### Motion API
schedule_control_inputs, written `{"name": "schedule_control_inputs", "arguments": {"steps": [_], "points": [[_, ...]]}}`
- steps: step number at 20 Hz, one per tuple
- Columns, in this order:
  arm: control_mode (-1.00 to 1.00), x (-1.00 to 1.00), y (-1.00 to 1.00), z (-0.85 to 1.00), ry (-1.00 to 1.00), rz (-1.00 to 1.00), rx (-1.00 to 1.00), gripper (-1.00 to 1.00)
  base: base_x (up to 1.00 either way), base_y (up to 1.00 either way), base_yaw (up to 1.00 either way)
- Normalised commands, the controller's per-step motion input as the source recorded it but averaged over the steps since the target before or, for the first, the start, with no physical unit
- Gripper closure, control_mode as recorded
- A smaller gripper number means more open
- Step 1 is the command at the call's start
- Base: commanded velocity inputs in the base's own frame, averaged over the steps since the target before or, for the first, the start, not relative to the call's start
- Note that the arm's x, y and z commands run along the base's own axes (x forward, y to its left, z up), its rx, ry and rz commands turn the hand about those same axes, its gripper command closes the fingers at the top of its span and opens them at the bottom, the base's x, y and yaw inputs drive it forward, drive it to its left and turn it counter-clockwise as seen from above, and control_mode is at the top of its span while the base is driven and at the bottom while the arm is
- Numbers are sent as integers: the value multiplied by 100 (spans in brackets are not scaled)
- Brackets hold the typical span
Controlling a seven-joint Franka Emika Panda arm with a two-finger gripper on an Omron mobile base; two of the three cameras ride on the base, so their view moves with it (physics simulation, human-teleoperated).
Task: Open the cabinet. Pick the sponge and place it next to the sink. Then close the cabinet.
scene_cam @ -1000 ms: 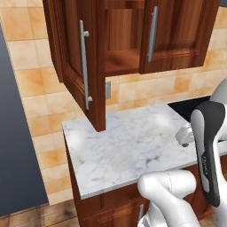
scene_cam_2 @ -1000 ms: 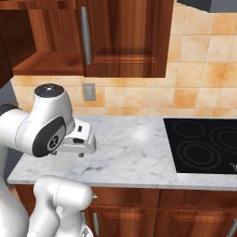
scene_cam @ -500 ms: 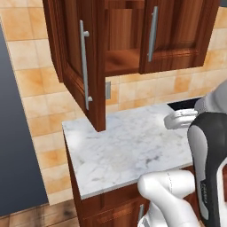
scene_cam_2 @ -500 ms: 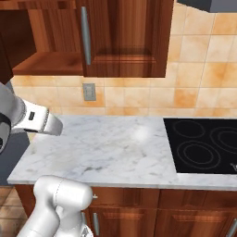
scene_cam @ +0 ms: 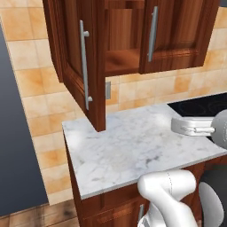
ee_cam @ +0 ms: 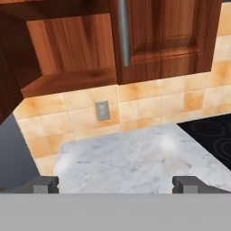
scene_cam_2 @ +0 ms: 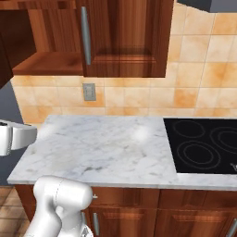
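Wrist has swung up since earlier; wide-open pincer (ee_cam: 115,184) faces dark reddish-brown wooden wall cabinet (ee_cam: 67,58), left door open (shelf above, sponge unseen).

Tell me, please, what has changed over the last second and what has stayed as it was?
The arm swung: in the right base view it slid off toward the left edge, in the left base view it went right. The hand took hold of nothing; its jaws stand wide apart. The cabinet keeps its left door open, and the marble counter and stovetop are unchanged.

Glossy white arm (scene_cam: 170,190), apparently rounded
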Motion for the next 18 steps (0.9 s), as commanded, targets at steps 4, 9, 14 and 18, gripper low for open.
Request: {"name": "schedule_control_inputs", "arguments": {"steps": [4,9,14,18], "points": [[-100,-47,14,72,-17,0,0,-100,0,0,0],[-100,-46,20,45,-20,0,0,-100,0,0,0],[-100,-65,2,12,-20,-1,0,-100,0,0,0],[-100,-36,30,20,-8,-2,0,-100,0,0,0]]}}
